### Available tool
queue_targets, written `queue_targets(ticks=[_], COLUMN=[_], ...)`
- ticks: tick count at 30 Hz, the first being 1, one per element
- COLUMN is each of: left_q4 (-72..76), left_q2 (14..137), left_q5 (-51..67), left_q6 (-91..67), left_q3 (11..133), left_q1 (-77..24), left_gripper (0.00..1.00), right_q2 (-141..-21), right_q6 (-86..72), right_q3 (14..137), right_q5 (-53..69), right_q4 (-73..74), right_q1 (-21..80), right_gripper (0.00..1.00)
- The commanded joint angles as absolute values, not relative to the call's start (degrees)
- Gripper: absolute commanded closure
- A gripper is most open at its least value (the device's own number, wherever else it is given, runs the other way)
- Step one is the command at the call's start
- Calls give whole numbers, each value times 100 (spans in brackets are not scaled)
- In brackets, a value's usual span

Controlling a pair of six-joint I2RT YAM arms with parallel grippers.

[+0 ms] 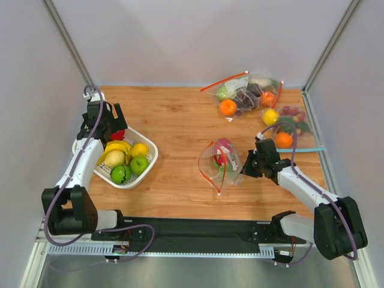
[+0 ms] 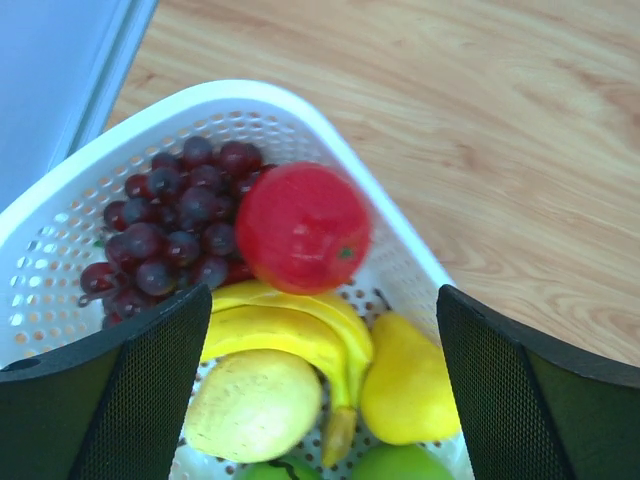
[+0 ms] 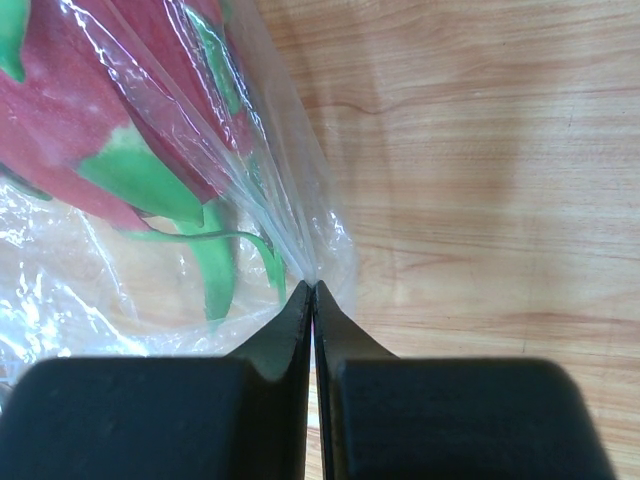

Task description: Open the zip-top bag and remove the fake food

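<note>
The zip-top bag (image 1: 221, 161) lies at the table's middle with its red-orange strip gaping open. A pink fruit with green tips (image 1: 224, 147) is inside it, also seen in the right wrist view (image 3: 100, 120). My right gripper (image 1: 245, 168) is shut on the bag's clear plastic at its right corner (image 3: 313, 288). My left gripper (image 1: 111, 122) is open above the far corner of a white basket (image 1: 150, 161). In the left wrist view the gripper (image 2: 320, 400) holds nothing. Below it in the basket lie the round red fruit (image 2: 303, 225), the dark grape bunch (image 2: 170, 230) and a yellow lemon-like fruit (image 2: 410, 385).
The basket also holds bananas (image 2: 290, 325), a pale pear (image 2: 255, 400) and green apples (image 1: 131, 169). At the back right lie a red-strip bag with oranges and dark purple pieces and a teal-strip bag of fruit (image 1: 287, 129). Grey walls close in the table.
</note>
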State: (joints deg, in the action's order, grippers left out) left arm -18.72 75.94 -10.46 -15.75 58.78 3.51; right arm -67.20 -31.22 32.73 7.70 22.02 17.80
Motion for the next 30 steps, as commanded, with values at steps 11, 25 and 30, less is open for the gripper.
queue_targets(ticks=[11,25,30], left_q4=[-1310,-36,378], left_q2=[6363,7442,8445], left_q5=[-54,1028,1266], left_q6=[-1441,-3171,-3375], left_q3=[5476,5132,5763], left_q1=[-3502,-5027,-5168], left_gripper=[4,39,52], right_q2=[-6741,-6680,-6627], right_q6=[-3041,-3059,-3059], right_q3=[3480,3481,3472], right_q5=[817,835,835], right_q4=[2092,2162,2180], right_q1=[1758,1749,1758], right_gripper=[100,100,100])
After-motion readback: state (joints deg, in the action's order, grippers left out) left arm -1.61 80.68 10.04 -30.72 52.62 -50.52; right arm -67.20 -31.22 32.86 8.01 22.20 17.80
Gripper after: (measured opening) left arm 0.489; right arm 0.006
